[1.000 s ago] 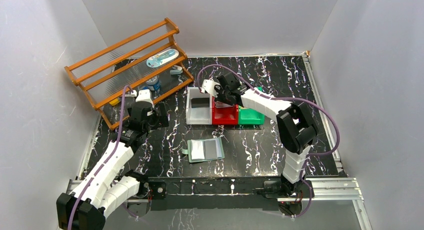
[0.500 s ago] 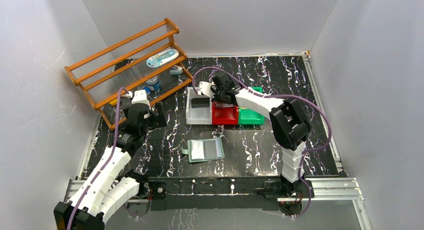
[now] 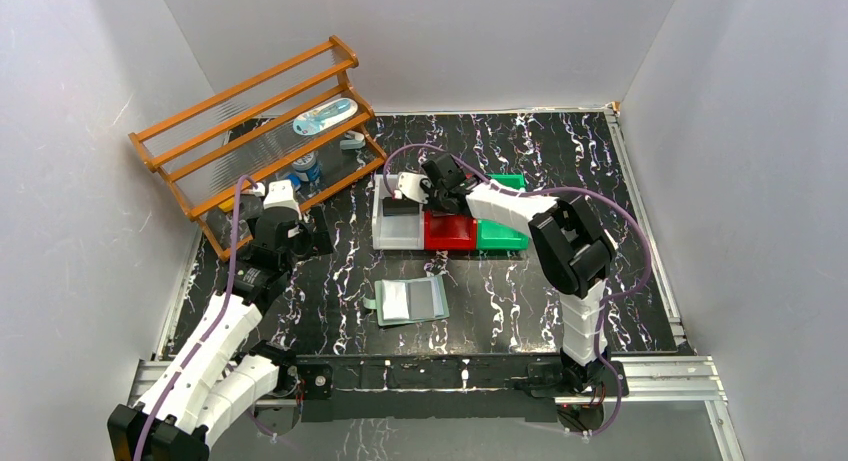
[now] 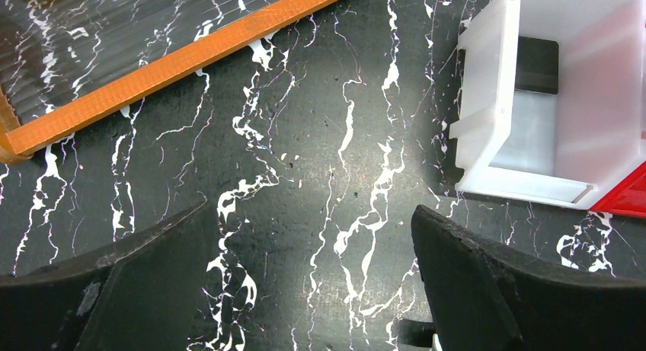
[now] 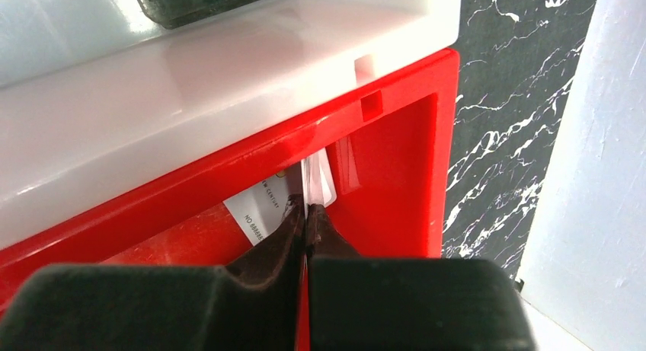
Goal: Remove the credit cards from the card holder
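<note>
The card holder [image 3: 410,301] lies open and flat on the table in front of the bins, grey-green with pale pockets. A dark credit card [image 3: 400,207] lies in the white bin [image 3: 381,221]; it also shows in the left wrist view [image 4: 537,65]. My right gripper [image 3: 437,195] is shut on a pale credit card [image 5: 315,180], held edge-on inside the red bin [image 5: 396,138]. A pale printed card face [image 5: 263,206] shows beside its left finger. My left gripper [image 4: 308,214] is open and empty above bare table, left of the white bin [image 4: 487,122].
A green bin [image 3: 500,239] stands right of the red bin [image 3: 450,243]. An orange wooden rack [image 3: 260,131] with small items stands at the back left, close to my left gripper [image 3: 305,236]. Its orange rail [image 4: 190,58] crosses the left wrist view.
My right gripper has moved down, with the pale card, to the red bin's left side. My left arm shifted slightly at first, then held still.
</note>
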Robot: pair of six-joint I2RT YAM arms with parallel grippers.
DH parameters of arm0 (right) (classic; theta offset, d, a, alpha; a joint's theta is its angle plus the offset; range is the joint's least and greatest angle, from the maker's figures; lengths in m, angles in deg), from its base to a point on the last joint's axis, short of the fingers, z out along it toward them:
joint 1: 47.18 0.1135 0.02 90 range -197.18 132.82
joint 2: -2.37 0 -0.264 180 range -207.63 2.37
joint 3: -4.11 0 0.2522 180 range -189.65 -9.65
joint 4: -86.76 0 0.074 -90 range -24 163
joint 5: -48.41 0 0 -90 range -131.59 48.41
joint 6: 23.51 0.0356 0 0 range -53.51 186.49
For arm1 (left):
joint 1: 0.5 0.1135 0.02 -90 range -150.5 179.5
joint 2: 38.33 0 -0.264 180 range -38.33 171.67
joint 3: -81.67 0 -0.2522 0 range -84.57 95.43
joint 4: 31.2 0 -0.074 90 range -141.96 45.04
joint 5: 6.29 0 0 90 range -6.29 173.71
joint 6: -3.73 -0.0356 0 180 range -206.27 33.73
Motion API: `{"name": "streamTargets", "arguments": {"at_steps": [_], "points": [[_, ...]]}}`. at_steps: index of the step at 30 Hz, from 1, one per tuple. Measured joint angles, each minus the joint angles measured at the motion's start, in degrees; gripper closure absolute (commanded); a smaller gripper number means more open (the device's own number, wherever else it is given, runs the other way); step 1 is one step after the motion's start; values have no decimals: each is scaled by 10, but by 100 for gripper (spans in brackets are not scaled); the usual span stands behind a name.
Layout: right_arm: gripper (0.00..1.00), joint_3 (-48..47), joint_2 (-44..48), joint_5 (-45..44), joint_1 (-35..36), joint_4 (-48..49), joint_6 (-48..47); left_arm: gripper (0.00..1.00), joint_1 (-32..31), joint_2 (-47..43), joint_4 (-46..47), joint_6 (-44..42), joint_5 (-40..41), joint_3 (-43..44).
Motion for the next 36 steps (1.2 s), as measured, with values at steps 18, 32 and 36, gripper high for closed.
{"name": "streamTargets", "arguments": {"at_steps": [18, 32, 36], "points": [[54, 33, 12, 14, 2, 8, 40, 2, 0, 7, 0, 0, -1, 0], [62, 48, 102, 16, 0, 45, 499, 2, 0, 17, 0, -2, -4, 0], [65, -15, 44, 49, -2, -24, 632, 2, 0, 20, 0, -2, -7, 0]]}}
